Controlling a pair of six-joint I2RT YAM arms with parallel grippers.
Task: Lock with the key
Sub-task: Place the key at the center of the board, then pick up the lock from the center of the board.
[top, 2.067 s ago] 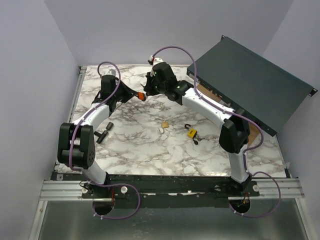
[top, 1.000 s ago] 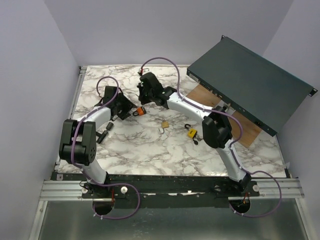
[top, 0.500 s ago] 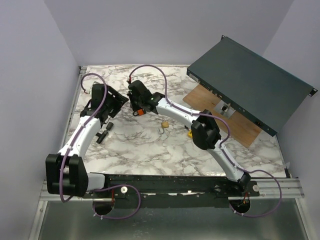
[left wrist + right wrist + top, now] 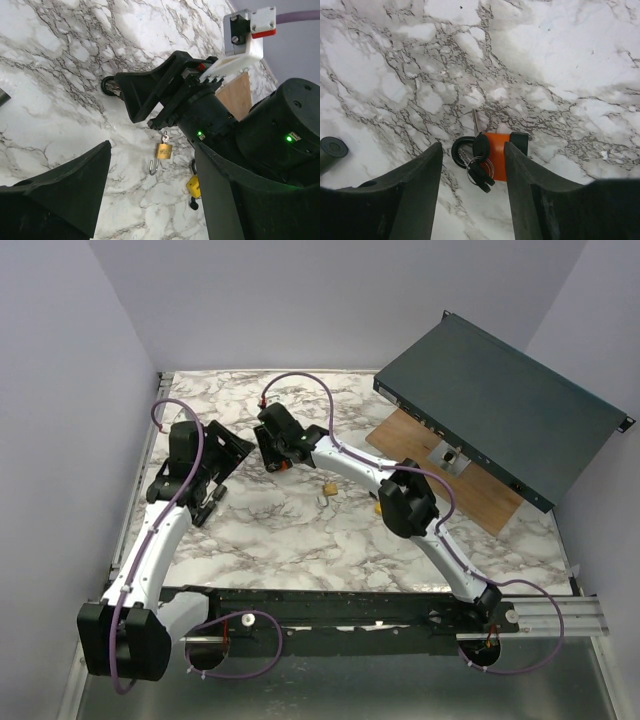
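Orange padlock: flat on worktop, just below right claw, long axis spanning the finger gap.
Right claw: apart, gripping nothing; nearer.
Left claw: apart, empty.

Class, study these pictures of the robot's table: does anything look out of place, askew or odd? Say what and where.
The dark flat case at the far right sits askew to the table, over a wooden board, and juts past its right edge. The brass padlock lies mid-table, shackle open.
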